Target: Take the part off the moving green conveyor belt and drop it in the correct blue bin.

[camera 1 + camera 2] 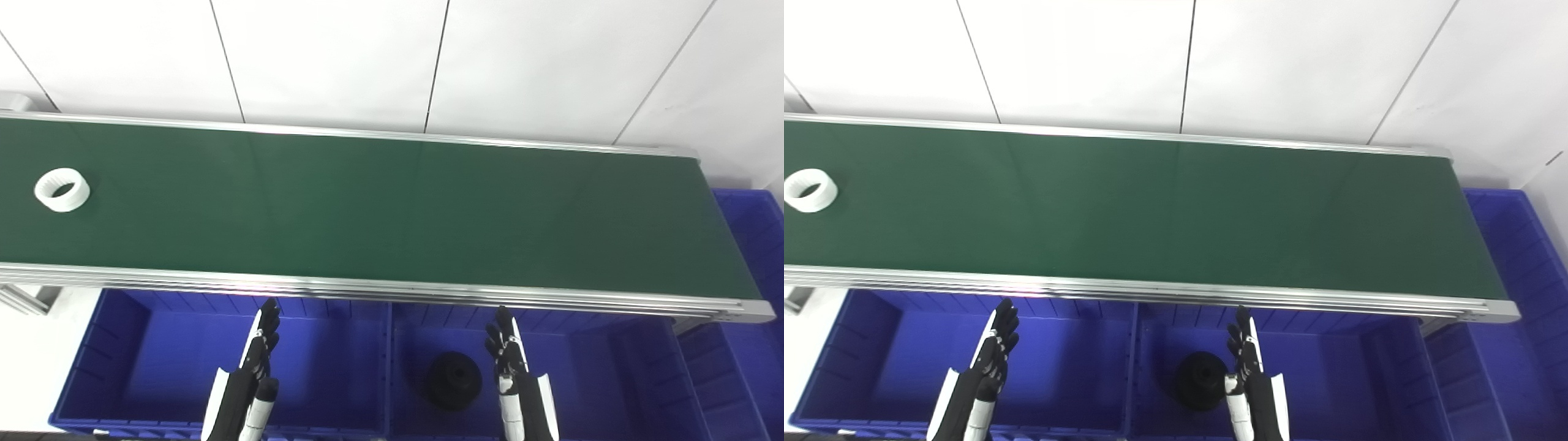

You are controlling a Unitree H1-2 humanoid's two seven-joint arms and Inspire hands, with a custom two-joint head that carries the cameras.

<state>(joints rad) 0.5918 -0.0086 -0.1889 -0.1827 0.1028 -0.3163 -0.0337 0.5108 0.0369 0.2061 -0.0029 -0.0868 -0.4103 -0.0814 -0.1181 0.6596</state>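
I hold my left hand [262,343] and right hand [505,346] empty, fingers straight, over the blue bins [122,343], waiting: the white ring [62,190] rides the belt [392,214] far left.

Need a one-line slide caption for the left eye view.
White ring rides the green belt at far left; both open hands wait over blue bins.

A long green conveyor belt [380,214] with silver rails spans the frame's middle; a white toothed ring [62,190] lies flat near its left end.
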